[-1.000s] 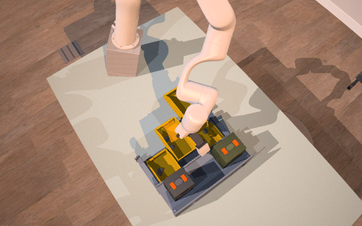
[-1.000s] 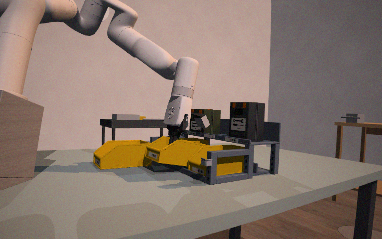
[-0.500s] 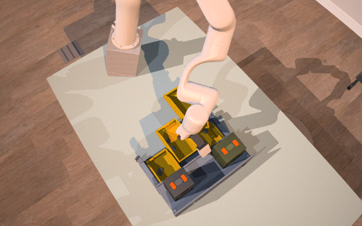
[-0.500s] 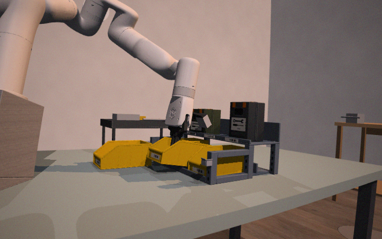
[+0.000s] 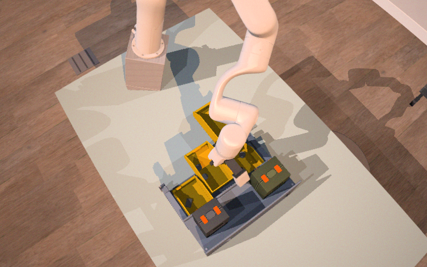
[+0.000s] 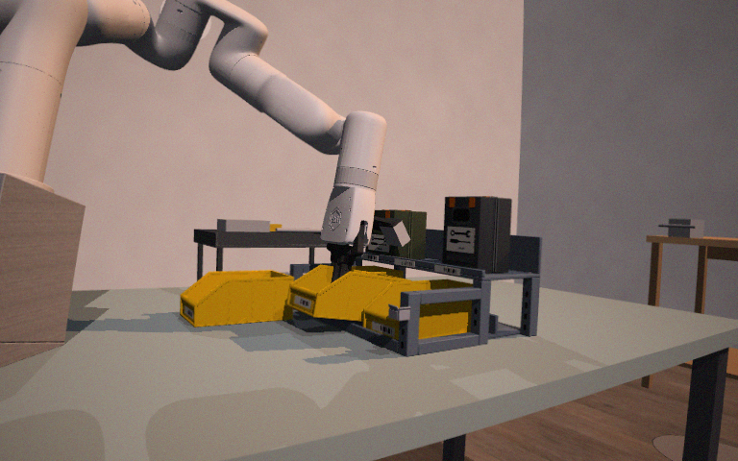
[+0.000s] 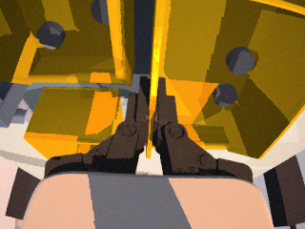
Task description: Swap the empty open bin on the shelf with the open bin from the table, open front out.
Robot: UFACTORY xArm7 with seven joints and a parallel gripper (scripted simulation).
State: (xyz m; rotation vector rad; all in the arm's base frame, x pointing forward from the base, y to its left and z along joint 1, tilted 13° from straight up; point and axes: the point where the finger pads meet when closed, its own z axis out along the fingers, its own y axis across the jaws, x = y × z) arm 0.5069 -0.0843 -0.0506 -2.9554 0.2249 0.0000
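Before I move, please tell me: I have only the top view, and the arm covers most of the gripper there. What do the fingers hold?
Observer: In the wrist view, the gripper is shut on one side wall of the bin with parts, one finger inside and one outside.

Operator: Thank you. Is this bin level? From above I am not able to judge.

Observer: No. The exterior view shows it tilted, its labelled front end higher than its rear.

Operator: And the empty bin, does it stand on its base?

Observer: Yes, the exterior view shows its bottom edge along the table top.
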